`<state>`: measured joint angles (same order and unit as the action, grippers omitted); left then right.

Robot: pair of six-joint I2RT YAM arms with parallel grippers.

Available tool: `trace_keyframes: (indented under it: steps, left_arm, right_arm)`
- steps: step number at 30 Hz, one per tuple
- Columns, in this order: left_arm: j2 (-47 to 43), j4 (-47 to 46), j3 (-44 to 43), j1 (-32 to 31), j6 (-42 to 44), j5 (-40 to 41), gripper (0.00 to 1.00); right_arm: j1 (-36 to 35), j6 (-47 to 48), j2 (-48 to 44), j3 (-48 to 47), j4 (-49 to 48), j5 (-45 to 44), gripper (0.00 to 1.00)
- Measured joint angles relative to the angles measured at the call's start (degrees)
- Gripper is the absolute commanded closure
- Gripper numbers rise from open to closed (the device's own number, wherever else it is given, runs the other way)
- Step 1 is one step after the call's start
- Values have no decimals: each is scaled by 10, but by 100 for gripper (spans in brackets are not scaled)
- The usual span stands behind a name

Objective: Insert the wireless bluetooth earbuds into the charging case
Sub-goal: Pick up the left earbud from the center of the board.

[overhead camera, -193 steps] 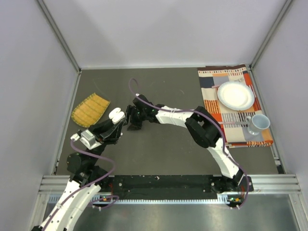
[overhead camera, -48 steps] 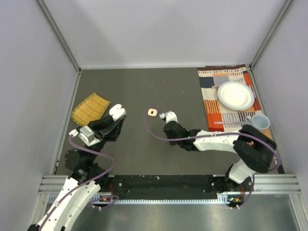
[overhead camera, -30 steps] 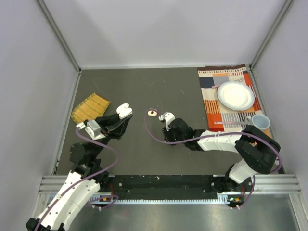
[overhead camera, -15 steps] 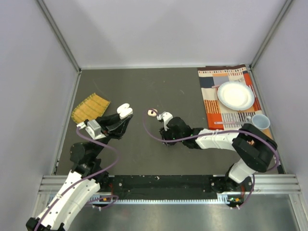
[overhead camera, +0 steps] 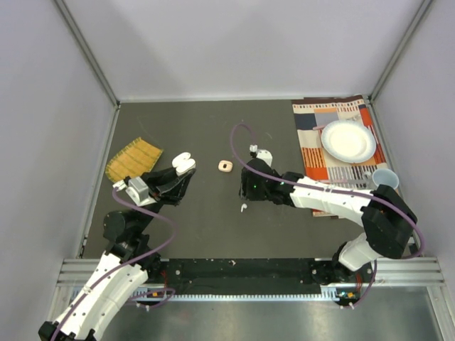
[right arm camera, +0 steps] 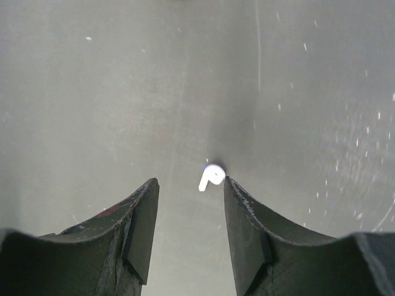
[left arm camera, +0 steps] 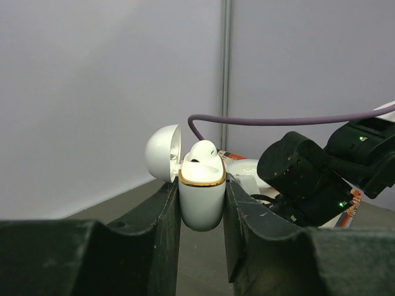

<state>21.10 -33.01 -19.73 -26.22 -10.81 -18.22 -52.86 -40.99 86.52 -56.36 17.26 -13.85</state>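
Right wrist view: a white earbud (right arm camera: 212, 176) is seen lying on the table (right arm camera: 92, 92), just ahead of the right tool (right arm camera: 190, 180) and closer to one finger than to the other. This tool is open, with its fingers spread and nothing held between them. The long axis of the earbud is slanted. The round head is turned up and to the right and the stem down and to the left, so it lies neither along nor square to the closing line of the fingers.

From above, the earbud (overhead camera: 243, 207) is found just beside the right tool, on the side toward the arm bases, and well apart from the case (overhead camera: 183, 165). The right arm is clearly the nearer one. The case is gripped upright by the closed left tool (left arm camera: 200, 184), with the lid (left arm camera: 163, 154) swung open and a second earbud (left arm camera: 202, 150) apparently seated inside.

It is judged that the head must be centred between the fingers before closing, since so small a thing may easily be pushed aside.
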Motion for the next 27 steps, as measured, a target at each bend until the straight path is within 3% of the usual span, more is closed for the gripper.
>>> trace_keyframes:
  steps: [11,27]
  left_arm:
    - [-17,4,1,0,0,8,100]
    - [-32,18,8,0,4,14,100]
  right_arm:
    - [-17,-191,4,-41,136,-57,53]
    - [-17,-251,94,-100,175,-3,60]
